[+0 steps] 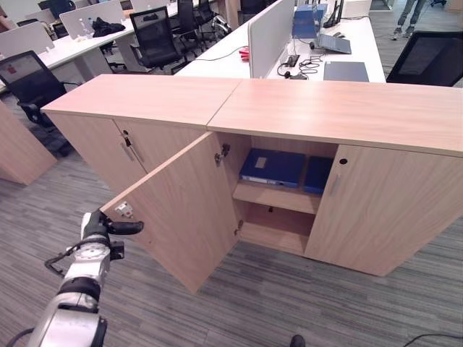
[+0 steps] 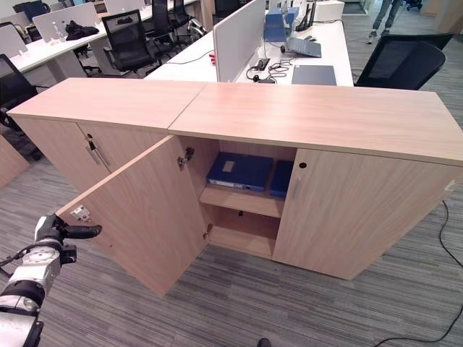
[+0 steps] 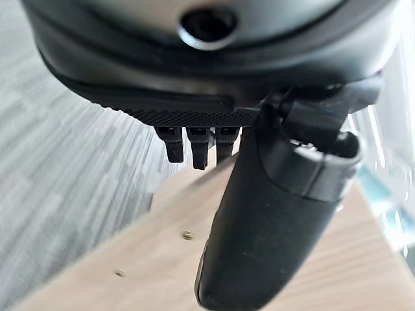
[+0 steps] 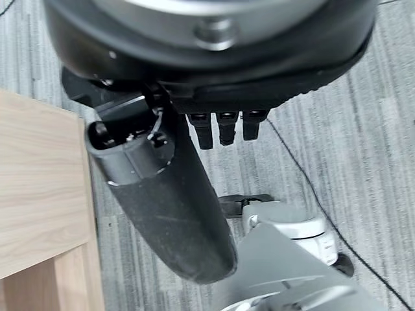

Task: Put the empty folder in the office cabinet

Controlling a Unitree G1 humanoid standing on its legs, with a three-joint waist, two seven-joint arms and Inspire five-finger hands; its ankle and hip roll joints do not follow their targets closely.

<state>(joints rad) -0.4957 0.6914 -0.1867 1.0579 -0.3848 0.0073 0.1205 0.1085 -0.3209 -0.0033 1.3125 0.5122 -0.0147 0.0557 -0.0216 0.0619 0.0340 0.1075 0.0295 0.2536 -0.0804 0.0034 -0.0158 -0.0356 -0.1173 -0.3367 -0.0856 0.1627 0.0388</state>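
- Nearest the camera, the left hand [image 1: 108, 228] is at the outer edge of the open cabinet door [image 1: 184, 213]; its fingers [image 3: 194, 146] look relaxed and straight, clamped on nothing, with the thumb out toward the door edge.
- Behind the door, the office cabinet [image 1: 340, 112] is open, and a blue folder [image 1: 273, 167] lies flat on the upper shelf [image 1: 278, 196], with a second blue one just beside it.
- Right hand [image 4: 175, 194] hangs over the floor, its fingers straight and empty.
- Probably the placing is done, though I cannot tell which folder is the empty one; closing the door seems to be what is left.
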